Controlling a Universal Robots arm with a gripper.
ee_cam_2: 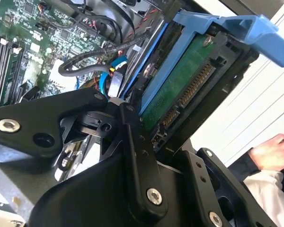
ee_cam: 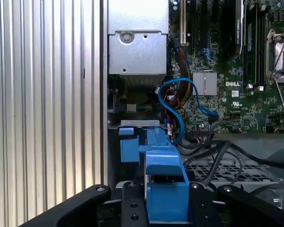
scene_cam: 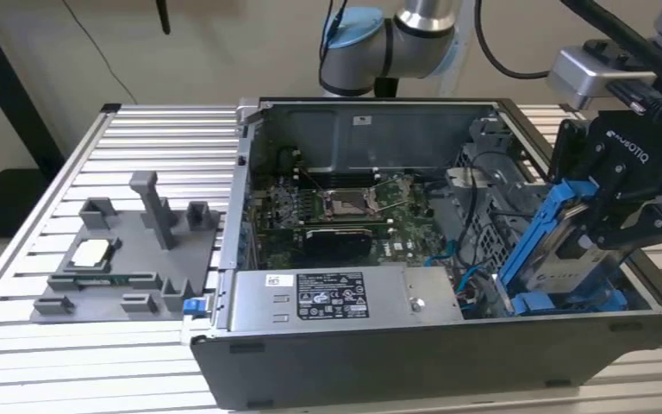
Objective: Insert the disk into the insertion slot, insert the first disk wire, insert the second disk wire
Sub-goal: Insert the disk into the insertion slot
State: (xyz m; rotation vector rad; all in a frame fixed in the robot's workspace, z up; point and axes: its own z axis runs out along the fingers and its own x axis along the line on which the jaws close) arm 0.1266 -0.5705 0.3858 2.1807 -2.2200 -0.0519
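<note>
Starting from the exterior view's left, the grey fixture tray [scene_cam: 124, 259] is sitting on the slatted table [scene_cam: 32, 362], well away from the claw [scene_cam: 607, 220]. Then comes the open computer case [scene_cam: 423, 362], with the power-supply box [scene_cam: 331, 297] and the motherboard [scene_cam: 343, 211] lying between the tray and the claw.

Closer in, the insertion slot [scene_cam: 490, 243] is waiting just beside and below the claw, showing its perforated grey wall. And here is the action: the claw is gripping the disk [scene_cam: 567, 267] firmly by its blue carrier frame [scene_cam: 544, 228]. It is holding the disk steeply tilted, with the lower end dipping into the case.

So, as I judge it, step one is under way but not finished, because the disk is not lying flat in its bay. In the second wrist view its connector [ee_cam_2: 189, 94] is looking bare. The blue cable [ee_cam: 177, 101] is curling loose ahead of the claw, so both wire steps look to be waiting. (A person's hand [ee_cam_2: 270, 149] is resting off behind the claw.)
</note>
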